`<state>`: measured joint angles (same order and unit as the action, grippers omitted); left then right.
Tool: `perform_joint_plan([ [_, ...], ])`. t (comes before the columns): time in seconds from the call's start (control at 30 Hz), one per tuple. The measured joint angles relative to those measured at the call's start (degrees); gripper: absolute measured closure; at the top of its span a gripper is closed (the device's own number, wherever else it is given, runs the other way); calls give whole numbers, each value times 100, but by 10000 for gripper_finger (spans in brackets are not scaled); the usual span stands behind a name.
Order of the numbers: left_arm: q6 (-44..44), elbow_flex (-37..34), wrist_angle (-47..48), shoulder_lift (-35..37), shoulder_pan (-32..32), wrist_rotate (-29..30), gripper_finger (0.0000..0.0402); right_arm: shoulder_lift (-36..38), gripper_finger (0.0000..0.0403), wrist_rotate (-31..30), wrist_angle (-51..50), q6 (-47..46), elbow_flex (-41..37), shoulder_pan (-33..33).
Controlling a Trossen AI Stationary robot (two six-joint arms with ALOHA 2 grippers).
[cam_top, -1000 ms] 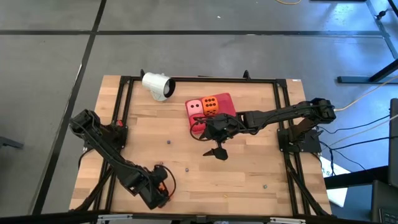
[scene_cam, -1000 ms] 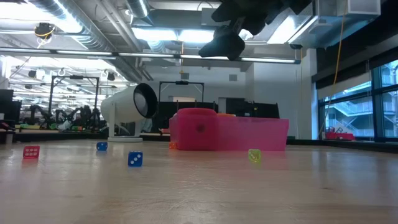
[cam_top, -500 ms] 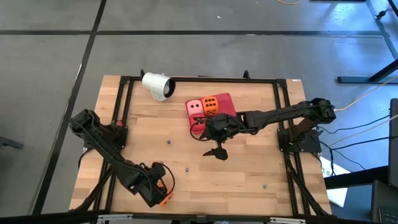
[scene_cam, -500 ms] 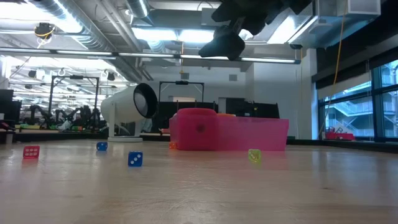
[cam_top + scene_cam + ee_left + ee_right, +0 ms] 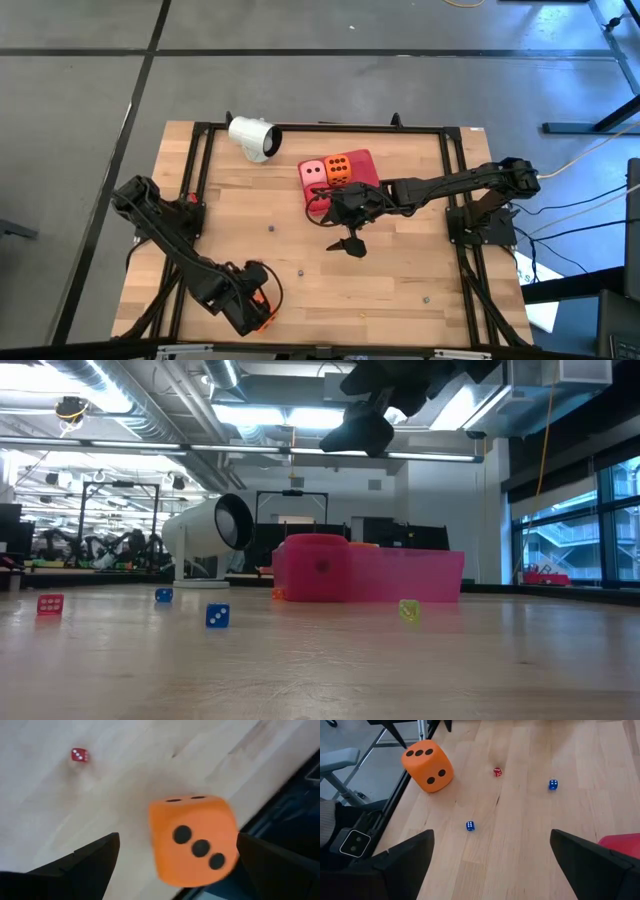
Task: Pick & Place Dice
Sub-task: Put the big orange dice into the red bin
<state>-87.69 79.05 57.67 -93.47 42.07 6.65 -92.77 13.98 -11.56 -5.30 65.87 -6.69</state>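
Seen from above, the left pincer (image 5: 262,312) sits at seven o'clock on the worktop (image 5: 400,280). Its wrist camera shows an orange die (image 5: 194,839) between its wide-apart fingers (image 5: 87,857), untouched. The pink die (image 5: 312,171) and another orange die (image 5: 338,168) lie at twelve o'clock. The right pincer (image 5: 349,244) hangs mid-worktop, spread apart. No writing shows.

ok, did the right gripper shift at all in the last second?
No. In the high view the right gripper sits at the same spot beside the red tray.
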Motion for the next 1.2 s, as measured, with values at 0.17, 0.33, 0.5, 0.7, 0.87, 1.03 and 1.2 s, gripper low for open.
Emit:
perform_joint_plan([
  [0.17,-170,30,111,-50,-23,-32,2,0,7,0,-2,0,0,1],
  [0.33,-83,70,120,-300,-40,-238,2,0,7,0,-1,0,0,0],
  [0.5,-199,630,564,-596,-59,-392,2,0,7,1,0,0,0,1],
  [0.7,-17,1206,792,-1015,-57,-308,2,0,7,2,-1,0,0,0],
  [0.87,-14,1289,883,-1295,-55,-536,2,0,7,0,1,0,0,-1],
  [1.03,-102,1289,830,-1335,-57,-665,2,0,7,0,1,0,0,1],
  [1.2,-78,1289,712,-1327,-57,-640,2,0,7,1,1,0,0,0],
])
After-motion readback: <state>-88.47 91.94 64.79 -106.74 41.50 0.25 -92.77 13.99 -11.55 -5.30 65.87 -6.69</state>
